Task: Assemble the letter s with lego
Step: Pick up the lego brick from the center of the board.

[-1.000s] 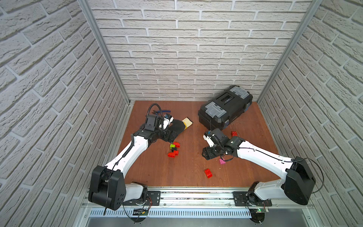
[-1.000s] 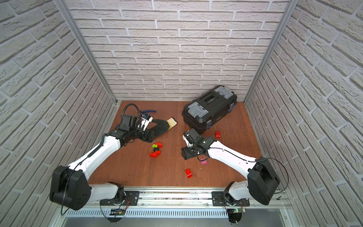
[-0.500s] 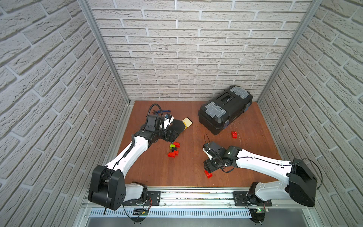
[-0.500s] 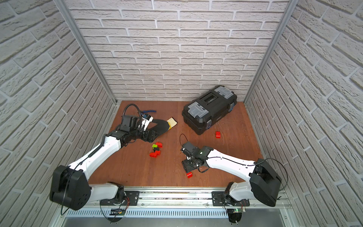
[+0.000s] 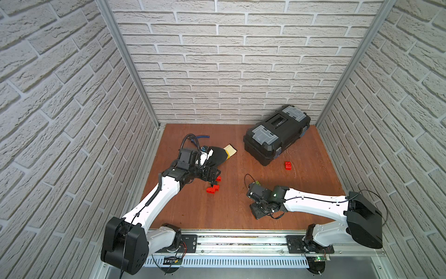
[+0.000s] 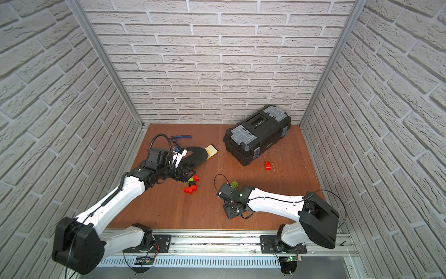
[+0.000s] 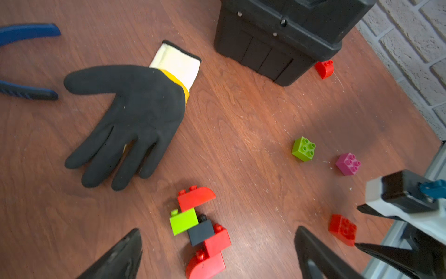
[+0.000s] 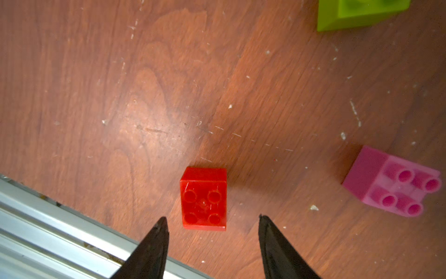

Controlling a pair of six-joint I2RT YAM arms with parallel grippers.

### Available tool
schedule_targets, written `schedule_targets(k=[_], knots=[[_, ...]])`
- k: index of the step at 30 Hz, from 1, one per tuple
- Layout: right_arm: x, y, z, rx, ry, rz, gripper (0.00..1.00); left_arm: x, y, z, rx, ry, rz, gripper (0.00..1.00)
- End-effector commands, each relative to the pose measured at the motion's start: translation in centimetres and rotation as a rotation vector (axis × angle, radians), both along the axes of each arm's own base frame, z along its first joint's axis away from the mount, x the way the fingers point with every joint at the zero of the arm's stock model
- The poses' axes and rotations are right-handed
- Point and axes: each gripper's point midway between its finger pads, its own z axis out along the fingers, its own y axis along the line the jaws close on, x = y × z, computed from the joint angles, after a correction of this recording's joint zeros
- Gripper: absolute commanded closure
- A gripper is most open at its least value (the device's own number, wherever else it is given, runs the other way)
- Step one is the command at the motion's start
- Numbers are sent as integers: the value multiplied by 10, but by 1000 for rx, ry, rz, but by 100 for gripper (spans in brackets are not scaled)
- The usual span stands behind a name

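Observation:
A joined lego piece of red, lime and black bricks lies on the wooden table, seen in both top views. My left gripper hangs open over it, jaws wide on either side and touching nothing. My right gripper is open just above a loose red brick near the front edge; the brick lies just ahead of the fingertips, free of both. A lime brick and a pink brick lie apart nearby. Another red brick sits by the toolbox.
A black work glove lies flat behind the joined piece. A black toolbox stands at the back right. Blue-handled pliers lie at the back left. The metal front rail runs close beside my right gripper.
My right arm has swung from the table's middle toward the front edge, over the red brick, and its jaws have narrowed. The left arm has moved slightly.

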Motion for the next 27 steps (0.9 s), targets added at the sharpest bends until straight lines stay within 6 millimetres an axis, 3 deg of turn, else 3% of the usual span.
schedule_targets(k=[1, 8, 19, 22, 27], knots=[[3, 7, 1, 4, -25, -11, 40, -8, -2, 2, -48, 22, 16, 2], [4, 14, -7, -6, -25, -16, 45, -14, -4, -3, -71, 55, 12, 2], [6, 10, -19, -65, -18, -36, 60, -21, -3, -5, -106, 87, 20, 2], [10, 12, -16, -63, -30, -47, 69, -21, -2, -5, -103, 84, 22, 2], [24, 20, -1, -35, -78, -126, 70, -21, 2, -5, -87, 76, 30, 2]])
